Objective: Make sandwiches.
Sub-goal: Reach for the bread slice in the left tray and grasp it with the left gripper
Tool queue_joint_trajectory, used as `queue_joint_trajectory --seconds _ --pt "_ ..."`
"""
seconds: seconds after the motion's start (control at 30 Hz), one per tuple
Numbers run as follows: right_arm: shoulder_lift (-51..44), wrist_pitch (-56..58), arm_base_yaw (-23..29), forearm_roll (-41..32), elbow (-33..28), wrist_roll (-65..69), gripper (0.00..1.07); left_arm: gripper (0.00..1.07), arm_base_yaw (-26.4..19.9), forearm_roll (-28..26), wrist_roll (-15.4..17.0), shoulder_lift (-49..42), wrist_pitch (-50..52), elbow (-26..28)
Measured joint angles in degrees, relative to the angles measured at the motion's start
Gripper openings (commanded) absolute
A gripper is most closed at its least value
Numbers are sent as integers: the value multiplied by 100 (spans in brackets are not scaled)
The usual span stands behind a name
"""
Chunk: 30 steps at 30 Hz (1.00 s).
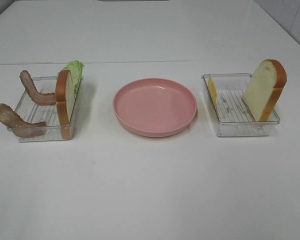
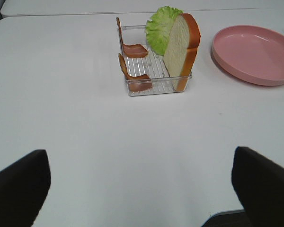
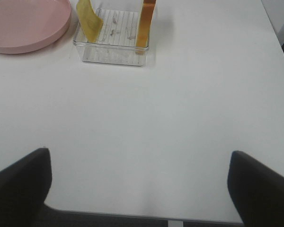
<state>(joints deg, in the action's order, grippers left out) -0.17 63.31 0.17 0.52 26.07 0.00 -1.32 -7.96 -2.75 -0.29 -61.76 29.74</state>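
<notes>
Both left hand (image 2: pixel 141 189) and right hand (image 3: pixel 139 189) released; pink plate (image 1: pixel 155 106) between left tray (image 1: pixel 38 111), right tray (image 1: pixel 231 107).

Table (image 1: pixel 150 200) bears plate (image 1: pixel 155 106), left tray (image 1: pixel 50 134), right tray (image 1: pixel 242 129).

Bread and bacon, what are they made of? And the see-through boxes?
The bread slices look like a soft foam or plastic toy: matte, with a too-even orange crust. The bacon strips are probably rubbery plastic, holding stiff curls over a box's rim. The boxes look like clear hard plastic, glossy, ribbed floor showing through.
</notes>
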Motion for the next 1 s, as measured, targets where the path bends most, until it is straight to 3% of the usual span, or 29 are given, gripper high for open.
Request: queue_joint_trajectory --seconds 1.0 --pt "0 0 0 0 0 0 99 96 0 0 0 0 0 0"
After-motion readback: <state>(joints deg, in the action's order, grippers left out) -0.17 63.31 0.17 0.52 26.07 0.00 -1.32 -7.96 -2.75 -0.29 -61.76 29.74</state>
